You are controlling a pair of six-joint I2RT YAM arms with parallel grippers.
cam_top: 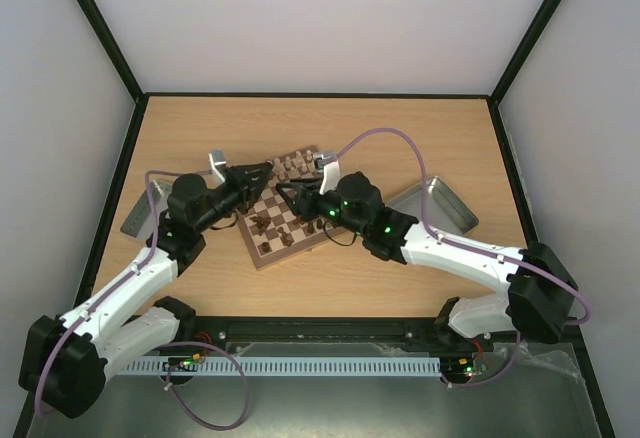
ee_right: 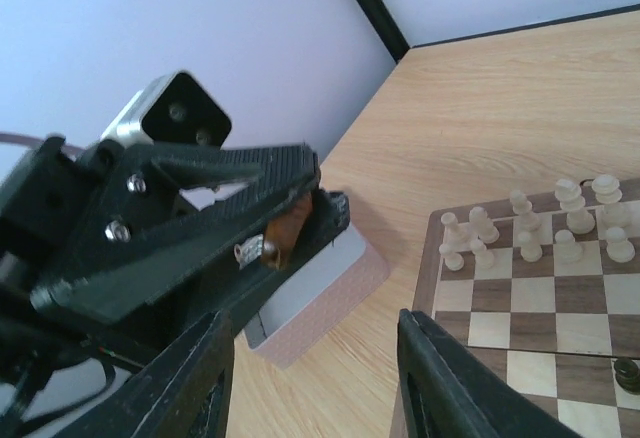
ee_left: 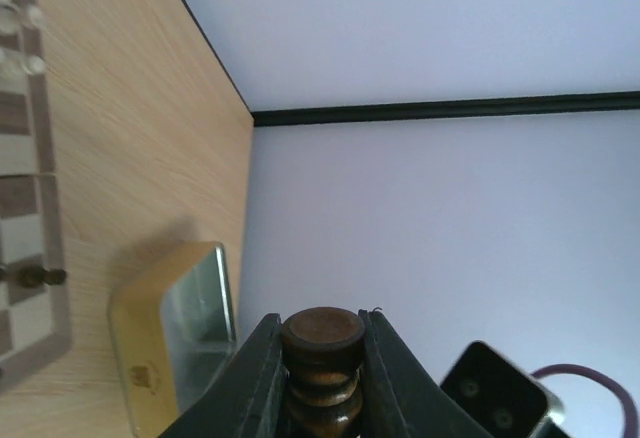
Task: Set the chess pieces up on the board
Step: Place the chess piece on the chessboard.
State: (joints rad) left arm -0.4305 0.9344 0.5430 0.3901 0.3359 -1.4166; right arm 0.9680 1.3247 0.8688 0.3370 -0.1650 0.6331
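A light wooden table [cam_top: 300, 128] sits inside a booth with plain white walls [cam_top: 320, 18] on three sides. Black strips [cam_top: 320, 95] run along the table's edges and up the corners. Light is soft, even.

Bright, even light; soft shadows

No writing, number or brand can be read anywhere. In the left wrist view, a small dark mark [ee_left: 143, 376] on the tan outer side of the metal tray [ee_left: 205, 303] is too blurred to make out.
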